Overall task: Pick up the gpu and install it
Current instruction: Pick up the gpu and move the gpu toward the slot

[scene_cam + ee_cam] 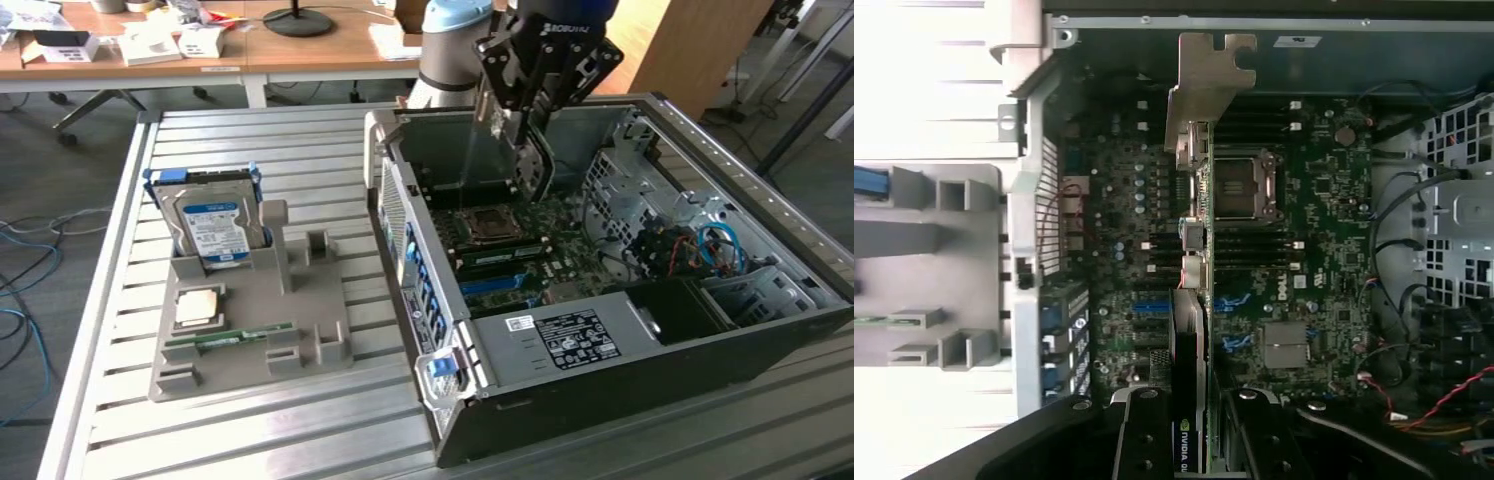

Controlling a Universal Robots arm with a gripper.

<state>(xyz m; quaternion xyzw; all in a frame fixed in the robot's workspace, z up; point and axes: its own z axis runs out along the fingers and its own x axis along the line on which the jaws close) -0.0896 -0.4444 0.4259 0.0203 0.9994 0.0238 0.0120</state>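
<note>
Gpu (534, 165) hung edge-down in the gripper (518, 118), above the motherboard (534, 235) inside the open case (627, 380), and looked clear of any slot. The jaws stood partly closed, one on each flat face of the card.

To seat it well, I judged the card's lower edge should be parallel to its slot and square over it. The bracket (1206, 80) should line up against the case's rear wall. The descent should be straight and slow, since a tilt could jam the connector or scrape nearby parts.

From the wrist the gpu showed edge-on: a thin green board, a black cooler block near the fingers (1144, 440), and a long silver notched bracket at the far end.
</note>
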